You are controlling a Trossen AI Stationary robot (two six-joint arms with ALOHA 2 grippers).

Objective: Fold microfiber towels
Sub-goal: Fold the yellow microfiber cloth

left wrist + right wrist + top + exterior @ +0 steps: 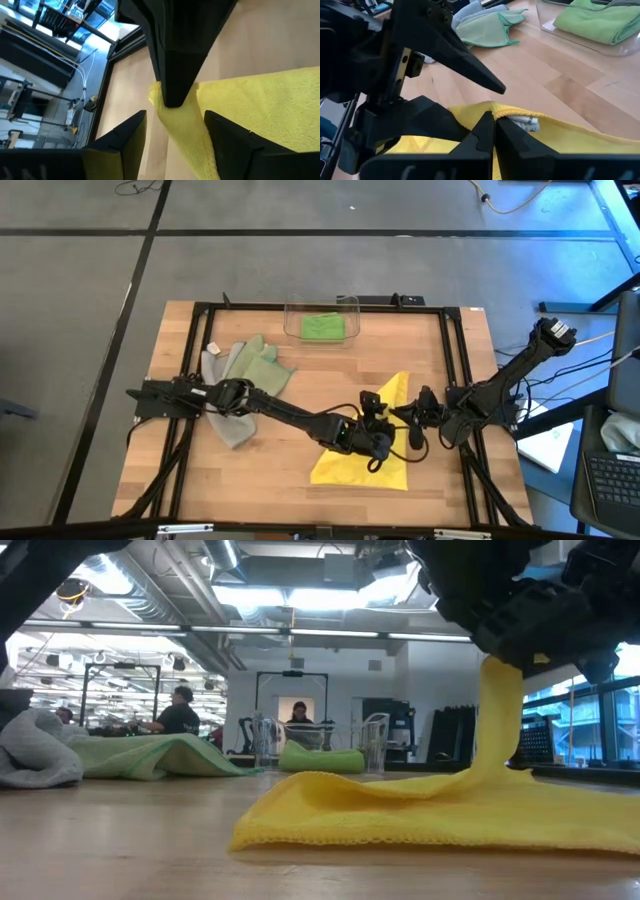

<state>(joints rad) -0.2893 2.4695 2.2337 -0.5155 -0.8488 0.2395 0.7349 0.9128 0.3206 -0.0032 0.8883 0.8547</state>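
A yellow towel [350, 465] lies spread on the table right of centre, with one corner drawn up into a strip [497, 725]. My right gripper [494, 117], reaching in from the table's right [408, 417], is shut on that raised corner. My left gripper [175, 116] reaches across from the left [388, 432]. It is open, with one finger on either side of the hanging strip [187, 135]. I cannot tell whether it touches the cloth. My right gripper pinches the yellow towel's hemmed corner [504, 111], beside its white label, between its two shut fingers. The fingers slant down from the table's right. The corner is lifted clear and a narrow strip [497, 725] hangs below it. The remaining cloth lies on the table [420, 815].
A pale sage green towel [262, 365] and a grey towel [230, 428] lie crumpled at the left, partly under my left arm. A clear bin [345, 307] at the far middle holds a folded bright green towel [322, 328]. A black frame [458, 370] borders the tabletop.
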